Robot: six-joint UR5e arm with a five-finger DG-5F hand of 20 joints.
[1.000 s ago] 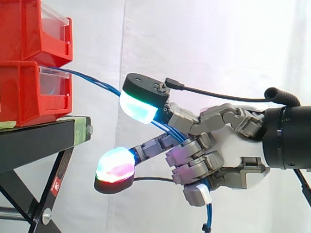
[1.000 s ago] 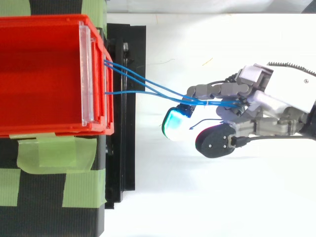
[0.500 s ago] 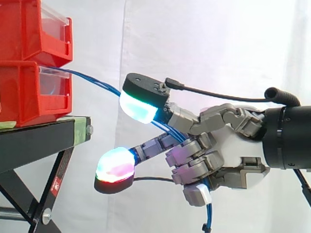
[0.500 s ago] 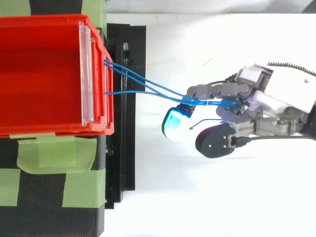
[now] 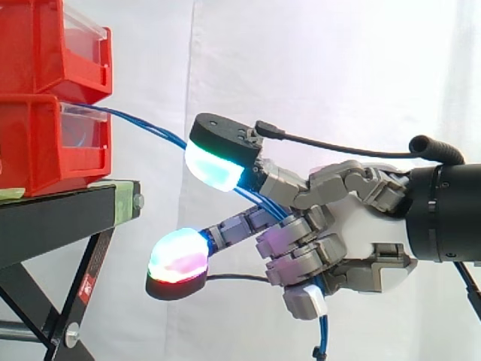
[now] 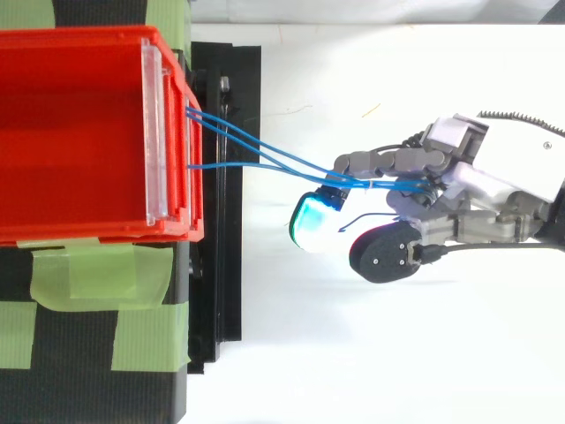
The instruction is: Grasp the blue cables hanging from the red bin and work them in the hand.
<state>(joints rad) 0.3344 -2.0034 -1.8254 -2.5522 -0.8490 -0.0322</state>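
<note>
Thin blue cables (image 5: 146, 126) (image 6: 265, 157) run from the front of the lower red bin (image 5: 45, 143) (image 6: 79, 132) rightward and down into my hand (image 5: 353, 241) (image 6: 494, 190). They pass between the thumb and the fingers, and loose ends dangle below the palm (image 5: 322, 338). My hand is shut on the blue cables: the lower fingers are curled round them, while one finger with a glowing pad (image 5: 179, 256) and the thumb pad (image 5: 218, 162) stick out toward the bins.
Two red bins are stacked on a black stand (image 5: 60, 218) with green tape (image 6: 88, 274), left of the hand. A white curtain hangs behind. The arm enters from the right edge.
</note>
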